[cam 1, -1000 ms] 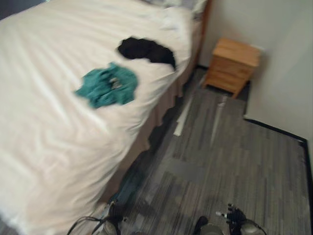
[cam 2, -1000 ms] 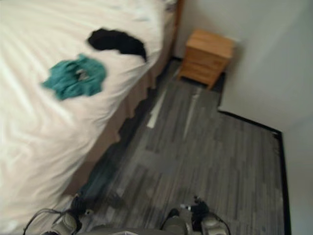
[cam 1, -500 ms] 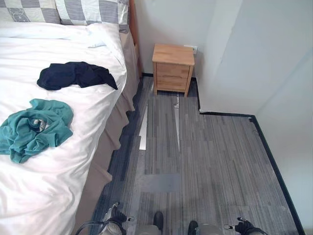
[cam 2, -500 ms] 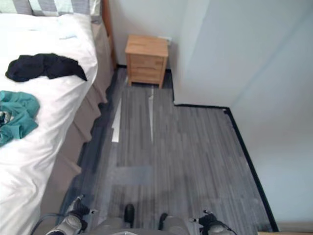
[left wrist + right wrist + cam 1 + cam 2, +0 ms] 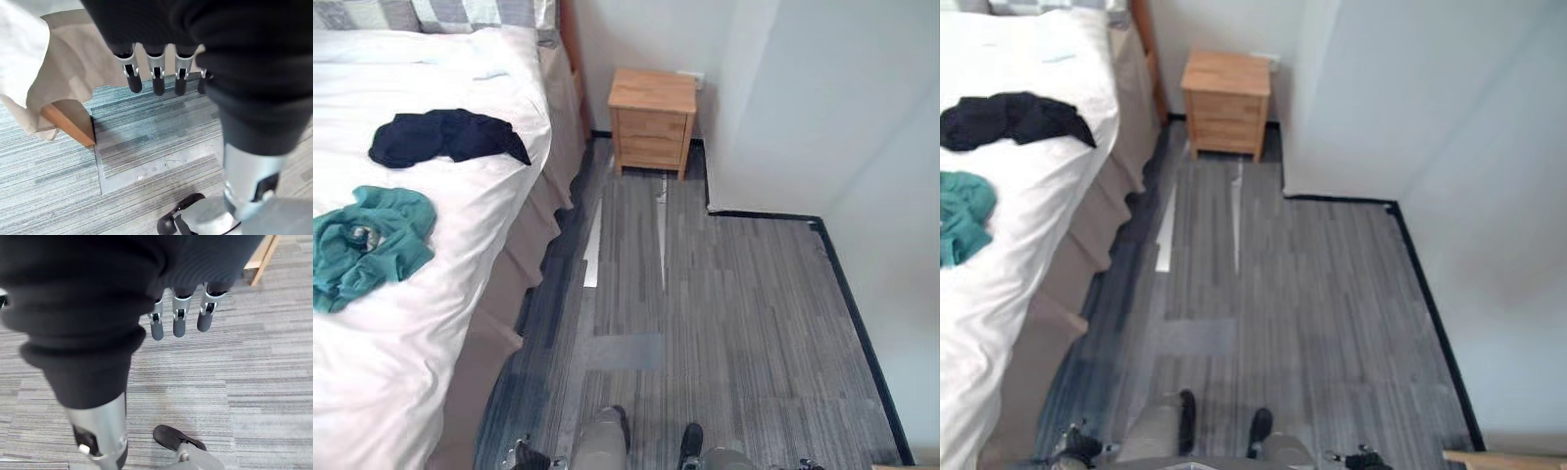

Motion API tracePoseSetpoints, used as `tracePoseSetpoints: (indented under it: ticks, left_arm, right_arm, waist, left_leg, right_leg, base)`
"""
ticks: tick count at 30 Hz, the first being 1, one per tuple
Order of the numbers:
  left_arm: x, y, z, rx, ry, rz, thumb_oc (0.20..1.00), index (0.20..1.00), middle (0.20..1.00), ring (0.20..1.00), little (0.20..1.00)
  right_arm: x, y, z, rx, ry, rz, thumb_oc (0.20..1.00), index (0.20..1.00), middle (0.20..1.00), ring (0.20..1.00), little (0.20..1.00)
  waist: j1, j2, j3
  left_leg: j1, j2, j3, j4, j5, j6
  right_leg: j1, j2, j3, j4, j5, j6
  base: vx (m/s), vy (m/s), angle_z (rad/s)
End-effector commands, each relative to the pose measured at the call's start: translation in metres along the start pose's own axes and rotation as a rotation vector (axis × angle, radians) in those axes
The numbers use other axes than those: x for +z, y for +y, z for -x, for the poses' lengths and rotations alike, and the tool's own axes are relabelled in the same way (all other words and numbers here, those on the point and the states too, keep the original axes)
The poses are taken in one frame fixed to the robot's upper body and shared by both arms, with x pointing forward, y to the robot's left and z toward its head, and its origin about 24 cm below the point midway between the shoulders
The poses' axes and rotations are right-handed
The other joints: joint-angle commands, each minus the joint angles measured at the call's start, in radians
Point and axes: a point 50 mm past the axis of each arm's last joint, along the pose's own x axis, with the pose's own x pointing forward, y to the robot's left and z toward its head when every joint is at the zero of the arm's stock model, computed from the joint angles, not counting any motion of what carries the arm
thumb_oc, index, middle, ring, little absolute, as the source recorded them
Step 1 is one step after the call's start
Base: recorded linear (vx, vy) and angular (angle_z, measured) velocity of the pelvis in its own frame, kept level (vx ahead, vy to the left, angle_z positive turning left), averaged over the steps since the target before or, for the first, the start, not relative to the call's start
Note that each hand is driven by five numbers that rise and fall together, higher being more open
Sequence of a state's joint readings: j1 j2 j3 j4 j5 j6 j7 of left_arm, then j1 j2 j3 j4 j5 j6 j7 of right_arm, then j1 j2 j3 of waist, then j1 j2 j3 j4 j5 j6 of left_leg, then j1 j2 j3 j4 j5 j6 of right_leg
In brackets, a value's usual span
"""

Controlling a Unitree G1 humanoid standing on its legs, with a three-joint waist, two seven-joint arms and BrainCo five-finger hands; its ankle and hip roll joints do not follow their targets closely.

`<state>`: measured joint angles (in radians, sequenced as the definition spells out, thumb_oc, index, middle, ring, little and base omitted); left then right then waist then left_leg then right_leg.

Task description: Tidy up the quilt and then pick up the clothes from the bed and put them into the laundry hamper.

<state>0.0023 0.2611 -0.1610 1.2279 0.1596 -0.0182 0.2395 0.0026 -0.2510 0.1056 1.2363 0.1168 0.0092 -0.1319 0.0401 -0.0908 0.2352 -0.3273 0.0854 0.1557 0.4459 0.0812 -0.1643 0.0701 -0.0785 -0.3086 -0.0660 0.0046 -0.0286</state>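
Here, in the left eye view, the bed [image 5: 372, 392] runs along the robot's left, its white quilt [image 5: 460, 245] spread fairly flat over it. Two garments lie on the quilt: a teal shirt [image 5: 370, 245] bunched nearer the robot and a dark garment [image 5: 445, 135] farther up, stretched crosswise toward the bed's edge. A wooden nightstand [image 5: 652, 117] stands beyond the bed against the wall, and grey carpet [image 5: 724, 313] covers the floor ahead.

In the right eye view the same clothes sit at the left edge, with the teal shirt partly cut off; a pale wooden bar [image 5: 1508, 457] shows low at the right, and I cannot tell what it belongs to.

In the left wrist view the left hand [image 5: 155, 73] hangs with fingers straight and relaxed, holding nothing, over the carpet beside the bed skirt [image 5: 58, 63] and a wooden bed leg [image 5: 71, 122].

In the right wrist view the right hand [image 5: 178, 316] is likewise slack and empty above bare carpet.

Both garments lie up and to the left of the hands, so the left hand is the nearer one, the teal shirt first in reach.
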Motion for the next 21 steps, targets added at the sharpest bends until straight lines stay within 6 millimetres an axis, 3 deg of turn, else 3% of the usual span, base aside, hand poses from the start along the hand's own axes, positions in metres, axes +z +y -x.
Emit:
tracePoseSetpoints:
  ticks: [1, 2, 5, 6, 7, 8, 9, 10, 11, 12, 13, 14, 15, 17, 18, 19, 20, 21]
  left_arm:
    - [0.017, 0.003, -0.002, 0.019, -0.069, 0.001, 1.000, 1.000, 1.000, 1.000, 1.000]
    - [0.015, -0.001, -0.001, 0.001, -0.064, -0.033, 1.000, 1.000, 1.000, 1.000, 1.000]
    - [0.011, -0.002, 0.000, -0.013, -0.061, -0.096, 1.000, 1.000, 1.000, 1.000, 1.000]
    - [0.005, -0.002, 0.000, -0.023, -0.035, -0.109, 1.000, 1.000, 1.000, 1.000, 1.000]
    - [0.005, -0.002, 0.000, -0.023, -0.035, -0.109, 1.000, 1.000, 1.000, 1.000, 1.000]
    - [0.008, 0.002, -0.002, -0.020, -0.037, -0.127, 1.000, 1.000, 1.000, 1.000, 1.000]
    - [0.006, 0.003, -0.002, -0.020, -0.030, -0.155, 1.000, 1.000, 1.000, 1.000, 1.000]
    - [0.006, 0.003, -0.002, -0.020, -0.030, -0.155, 1.000, 1.000, 1.000, 1.000, 1.000]
    - [0.008, 0.010, -0.003, -0.004, -0.041, -0.206, 1.000, 1.000, 1.000, 1.000, 1.000]
    - [0.011, 0.014, -0.004, 0.004, -0.049, -0.224, 1.000, 1.000, 1.000, 1.000, 1.000]
    - [0.011, 0.014, -0.005, 0.004, -0.050, -0.224, 1.000, 1.000, 1.000, 1.000, 1.000]
    - [0.015, 0.018, -0.006, 0.012, -0.064, -0.253, 1.000, 1.000, 1.000, 1.000, 1.000]
    - [0.018, 0.019, -0.006, 0.017, -0.079, -0.261, 1.000, 1.000, 1.000, 1.000, 1.000]
    - [0.026, 0.023, -0.007, 0.032, -0.107, -0.292, 1.000, 1.000, 1.000, 1.000, 1.000]
    - [0.026, 0.023, -0.007, 0.032, -0.107, -0.292, 1.000, 1.000, 1.000, 1.000, 1.000]
    - [0.030, 0.026, -0.008, 0.048, -0.124, -0.311, 1.000, 1.000, 1.000, 1.000, 1.000]
    - [0.040, 0.031, -0.009, 0.078, -0.158, -0.327, 1.000, 1.000, 1.000, 1.000, 1.000]
    - [0.040, 0.031, -0.009, 0.079, -0.158, -0.327, 1.000, 1.000, 1.000, 1.000, 1.000]
  right_arm:
    - [0.022, -0.034, -0.003, -0.093, -0.074, 0.043, 1.000, 1.000, 1.000, 1.000, 1.000]
    - [0.020, -0.035, -0.002, -0.099, -0.071, 0.046, 1.000, 1.000, 1.000, 1.000, 1.000]
    - [0.020, -0.034, -0.002, -0.102, -0.071, 0.054, 1.000, 1.000, 1.000, 1.000, 1.000]
    - [0.022, -0.029, -0.003, -0.088, -0.075, 0.078, 1.000, 1.000, 1.000, 1.000, 1.000]
    - [0.022, -0.029, -0.003, -0.089, -0.075, 0.078, 1.000, 1.000, 1.000, 1.000, 1.000]
    - [0.027, -0.025, -0.003, -0.091, -0.090, 0.058, 1.000, 1.000, 1.000, 1.000, 1.000]
    - [0.026, -0.022, -0.003, -0.078, -0.086, 0.057, 1.000, 1.000, 1.000, 1.000, 1.000]
    - [0.026, -0.022, -0.003, -0.078, -0.086, 0.057, 1.000, 1.000, 1.000, 1.000, 1.000]
    - [0.035, -0.020, -0.003, -0.076, -0.115, 0.046, 1.000, 1.000, 1.000, 1.000, 1.000]
    - [0.040, -0.020, -0.003, -0.075, -0.133, 0.045, 1.000, 1.000, 1.000, 1.000, 1.000]
    - [0.041, -0.020, -0.003, -0.075, -0.134, 0.045, 1.000, 1.000, 1.000, 1.000, 1.000]
    - [0.047, -0.018, -0.002, -0.073, -0.158, 0.043, 1.000, 1.000, 1.000, 1.000, 1.000]
    - [0.048, -0.019, -0.002, -0.073, -0.164, 0.040, 1.000, 1.000, 1.000, 1.000, 1.000]
    - [0.050, -0.017, -0.001, -0.071, -0.178, 0.039, 1.000, 1.000, 1.000, 1.000, 1.000]
    - [0.050, -0.017, -0.001, -0.071, -0.178, 0.039, 1.000, 1.000, 1.000, 1.000, 1.000]
    - [0.048, -0.017, -0.001, -0.075, -0.175, 0.043, 1.000, 1.000, 1.000, 1.000, 1.000]
    - [0.045, -0.016, -0.001, -0.078, -0.168, 0.035, 1.000, 1.000, 1.000, 1.000, 1.000]
    - [0.045, -0.016, -0.001, -0.078, -0.168, 0.035, 1.000, 1.000, 1.000, 1.000, 1.000]
  waist:
    - [0.029, 0.047, 0.022]
    - [0.045, 0.066, 0.004]
    - [0.063, 0.050, 0.002]
    - [0.078, 0.047, -0.013]
    - [0.079, 0.049, -0.014]
    - [0.085, 0.014, -0.013]
    - [0.074, 0.006, -0.006]
    - [0.074, 0.006, -0.006]
    - [0.034, 0.023, 0.012]
    - [0.018, 0.040, 0.020]
    - [0.020, 0.042, 0.018]
    - [-0.020, 0.065, 0.032]
    - [-0.036, 0.072, 0.040]
    - [-0.066, 0.074, 0.043]
    - [-0.068, 0.077, 0.043]
    - [-0.080, 0.073, 0.039]
    - [-0.106, 0.078, 0.033]
    - [-0.106, 0.077, 0.032]
  left_leg:
    - [0.074, -0.012, 0.065, -0.189, -0.059, 0.067]
    - [0.068, 0.005, 0.110, -0.377, 0.007, 0.062]
    - [0.040, 0.016, 0.124, -0.460, 0.025, 0.065]
    - [0.061, 0.004, 0.074, -0.460, 0.050, 0.090]
    - [0.059, 0.007, 0.074, -0.460, 0.051, 0.090]
    - [0.074, -0.029, 0.075, -0.420, 0.034, 0.126]
    - [0.107, -0.042, 0.089, -0.413, 0.007, 0.147]
    - [0.107, -0.042, 0.089, -0.413, 0.007, 0.147]
    - [0.193, -0.041, 0.105, -0.420, -0.039, 0.178]
    - [0.242, -0.033, 0.103, -0.435, -0.054, 0.185]
    - [0.239, -0.031, 0.104, -0.436, -0.053, 0.185]
    - [0.331, -0.037, 0.092, -0.481, -0.076, 0.183]
    - [0.361, -0.038, 0.084, -0.489, -0.085, 0.178]
    - [0.425, -0.044, 0.069, -0.510, -0.120, 0.152]
    - [0.424, -0.040, 0.067, -0.510, -0.118, 0.151]
    - [0.457, -0.046, 0.053, -0.521, -0.139, 0.135]
    - [0.504, -0.030, 0.038, -0.528, -0.177, 0.104]
    - [0.502, -0.030, 0.038, -0.528, -0.176, 0.104]
  right_leg:
    - [0.073, -0.027, 0.050, 0.033, -0.129, 0.128]
    - [0.108, -0.010, 0.043, 0.026, -0.152, 0.143]
    - [0.170, -0.016, 0.036, 0.036, -0.187, 0.153]
    - [0.191, -0.007, 0.067, 0.106, -0.211, 0.158]
    - [0.189, -0.004, 0.068, 0.105, -0.209, 0.157]
    - [0.148, -0.030, 0.088, 0.295, -0.132, 0.201]
    - [0.101, -0.061, 0.095, 0.418, -0.042, 0.236]
    - [0.101, -0.061, 0.095, 0.418, -0.042, 0.236]
    - [-0.016, -0.106, 0.114, 0.649, 0.110, 0.259]
    - [-0.077, -0.128, 0.099, 0.724, 0.123, 0.257]
    - [-0.080, -0.126, 0.099, 0.723, 0.125, 0.255]
    - [-0.173, -0.134, 0.066, 0.692, 0.055, 0.222]
    - [-0.199, -0.129, 0.055, 0.642, 0.032, 0.216]
    - [-0.240, -0.116, 0.033, 0.426, -0.001, 0.201]
    - [-0.235, -0.112, 0.029, 0.416, 0.004, 0.199]
    - [-0.249, -0.114, 0.030, 0.266, 0.009, 0.205]
    - [-0.269, -0.119, 0.061, 0.062, 0.066, 0.234]
    - [-0.269, -0.120, 0.060, 0.057, 0.070, 0.234]
  base:
    - [0.54, 0.141, -0.34]
    - [0.55, 0.140, -0.39]
    - [0.68, 0.156, 0.01]
    - [0.46, 0.130, -0.10]
    - [0.79, 0.252, -0.42]
    - [0.50, 0.195, -0.55]
    - [0.51, 0.195, -0.67]
    - [0.53, 0.261, -0.64]
    - [0.54, 0.271, -0.39]
    - [0.54, 0.270, -0.31]
    - [0.60, 0.200, -0.24]
    - [0.60, 0.133, -0.21]
    - [0.82, 0.130, 0.00]
    - [0.52, -0.045, 0.15]
    - [0.47, -0.120, 0.11]
    - [0.67, -0.183, 0.16]
    - [0.67, -0.180, 0.23]
    - [0.86, -0.218, 0.48]
